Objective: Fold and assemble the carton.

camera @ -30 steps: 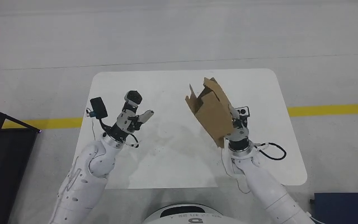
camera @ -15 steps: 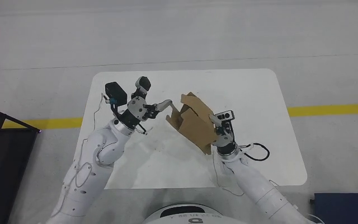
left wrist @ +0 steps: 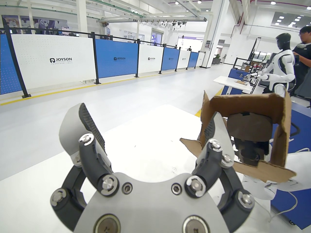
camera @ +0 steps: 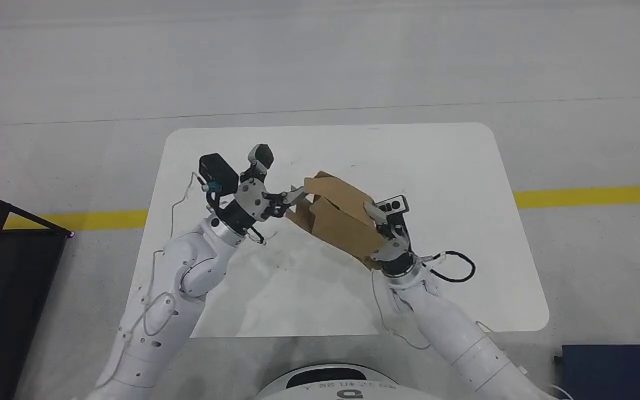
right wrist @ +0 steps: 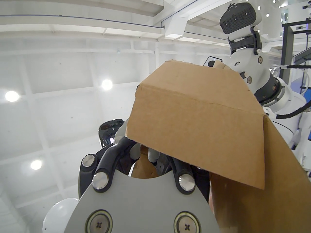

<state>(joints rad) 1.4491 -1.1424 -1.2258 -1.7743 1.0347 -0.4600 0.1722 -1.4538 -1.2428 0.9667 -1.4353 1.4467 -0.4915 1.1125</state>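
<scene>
Mid-frame above the table (camera: 450, 170), the carton (camera: 335, 215) is an open tube, its end flaps unfolded. The right gripper (right wrist: 145, 153) seems clamped on its wall; the left gripper (left wrist: 149, 122) has fingers spread wide beside a flap.

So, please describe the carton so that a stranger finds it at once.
Look at the white table with rounded corners. Over its middle, the right claw holds a half-open cardboard carton. It is the only brown thing there.

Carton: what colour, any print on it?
The carton is plain brown cardboard, no print visible. It shows best in the right wrist view.
</scene>
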